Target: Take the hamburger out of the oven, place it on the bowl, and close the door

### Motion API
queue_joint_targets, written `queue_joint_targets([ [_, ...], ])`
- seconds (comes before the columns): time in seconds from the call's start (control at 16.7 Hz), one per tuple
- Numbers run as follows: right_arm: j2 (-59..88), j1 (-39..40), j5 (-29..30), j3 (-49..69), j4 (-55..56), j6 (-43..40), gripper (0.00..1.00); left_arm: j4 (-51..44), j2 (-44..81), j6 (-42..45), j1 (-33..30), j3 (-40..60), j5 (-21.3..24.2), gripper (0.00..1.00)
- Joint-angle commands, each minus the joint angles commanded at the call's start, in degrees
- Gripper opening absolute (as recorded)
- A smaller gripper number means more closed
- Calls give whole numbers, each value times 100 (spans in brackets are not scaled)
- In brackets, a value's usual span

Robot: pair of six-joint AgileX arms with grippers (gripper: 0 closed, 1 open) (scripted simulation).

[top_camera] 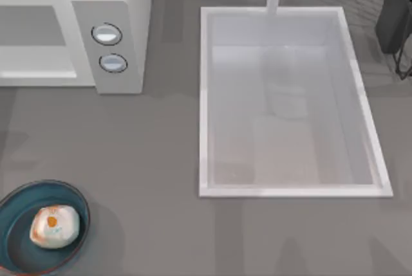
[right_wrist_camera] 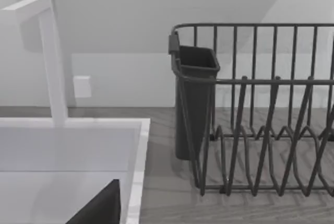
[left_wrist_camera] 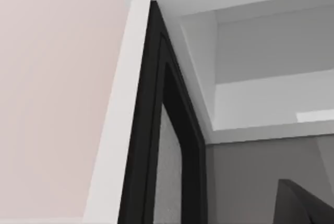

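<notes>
I saw the hamburger [top_camera: 55, 226] sitting in the bowl [top_camera: 16, 210] at the table's near left corner. The oven [top_camera: 109, 6] stood open, its door [left_wrist_camera: 156, 145] close before my left wrist camera. I could not tell either gripper's state.

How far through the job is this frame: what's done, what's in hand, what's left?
Done: the hamburger sits in the bowl at the table's front left. In hand: the left wrist view looks along the door edge, which stands swung away from the oven cavity, so the left arm seems to be at the door. Left: shutting that door. The right wrist view faces the dish rack beside the sink.
</notes>
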Motion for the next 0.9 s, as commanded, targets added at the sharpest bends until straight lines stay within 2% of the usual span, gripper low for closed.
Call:
queue_joint_targets([
  [0.24, 0, 0, 0, 0, 0, 0, 100, -988, 2199, 1213, 1419, 1658, 866, 0],
  [0.48, 0, 0, 0, 0, 0, 0, 100, -1911, 4284, 2168, 2546, 3145, 1640, 0],
  [0.66, 0, 0, 0, 0, 0, 0, 100, -2454, 5402, 2651, 3037, 4000, 2077, 0],
  [0.9, 0, 0, 0, 0, 0, 0, 100, -2831, 6101, 2935, 3234, 4563, 2373, 0],
])
